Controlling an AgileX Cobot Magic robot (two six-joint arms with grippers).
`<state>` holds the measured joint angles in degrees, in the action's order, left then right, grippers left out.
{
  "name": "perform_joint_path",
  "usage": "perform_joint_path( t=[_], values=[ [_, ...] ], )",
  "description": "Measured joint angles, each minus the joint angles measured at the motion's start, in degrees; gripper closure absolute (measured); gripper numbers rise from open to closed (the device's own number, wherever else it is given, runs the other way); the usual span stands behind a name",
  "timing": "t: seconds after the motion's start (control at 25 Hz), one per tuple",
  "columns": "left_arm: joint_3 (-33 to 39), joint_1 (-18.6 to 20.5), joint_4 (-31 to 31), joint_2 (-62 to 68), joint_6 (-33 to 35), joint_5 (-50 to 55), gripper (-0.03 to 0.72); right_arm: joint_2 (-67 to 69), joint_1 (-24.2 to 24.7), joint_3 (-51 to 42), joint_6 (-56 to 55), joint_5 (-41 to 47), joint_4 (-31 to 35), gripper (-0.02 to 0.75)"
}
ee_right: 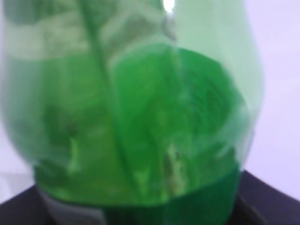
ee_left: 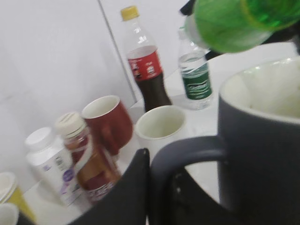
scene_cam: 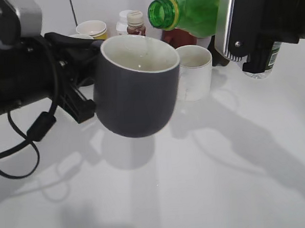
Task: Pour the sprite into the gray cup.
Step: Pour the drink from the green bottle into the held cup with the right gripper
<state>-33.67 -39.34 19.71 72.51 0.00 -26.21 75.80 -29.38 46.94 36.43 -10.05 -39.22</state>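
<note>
- Exterior view: the left gripper (scene_cam: 86,79) holds the gray cup (scene_cam: 135,87) by its handle side, lifted clear of the white table (scene_cam: 222,182) with its shadow below. The right gripper (scene_cam: 250,22) is clamped round the sprite bottle (scene_cam: 188,10), which is tipped over so its open green mouth faces the cup's rim from the upper right. The mouth sits near the rim's far edge, not over the middle. A thin stream seems to fall inside the cup, but it is too faint to be sure. A white mug (scene_cam: 195,71) stands just behind the cup.
- Left wrist view: dark gripper fingers (ee_left: 133,197) close on the cup's loop handle (ee_left: 183,154); the cream inside shows at right, with the green bottle above it. Behind stand a cola bottle (ee_left: 147,70), a water bottle (ee_left: 194,75), a red mug (ee_left: 110,122) and the white mug.
- Right wrist view: the green bottle fills the frame, blurred; the grip itself is hidden here.
- Risk, as I judge it: with the mouth so near the rim, a steeper tilt could throw soda past the edge onto the table or white mug. A cup held only by its handle may twist as it fills.
</note>
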Motion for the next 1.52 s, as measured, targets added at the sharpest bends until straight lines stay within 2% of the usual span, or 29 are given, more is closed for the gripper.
perform_joint_path(
  t=[0.2, 1.04, 1.52],
  values=[
    [0.0, -2.2, 0.1, 0.0, 0.0, -0.1, 0.643, 0.0, 0.0, 0.0, 4.8, 0.0, 0.0, 0.323],
    [0.0, -2.2, 0.0, 0.0, 0.0, 5.6, 0.643, 0.0, 0.0, 0.1, 17.0, -0.1, 0.2, 0.324],
    [0.0, -2.2, 0.0, 0.0, 0.0, 7.4, 0.643, 0.0, 0.0, 0.1, 19.9, -0.7, 0.1, 0.324]
  ],
)
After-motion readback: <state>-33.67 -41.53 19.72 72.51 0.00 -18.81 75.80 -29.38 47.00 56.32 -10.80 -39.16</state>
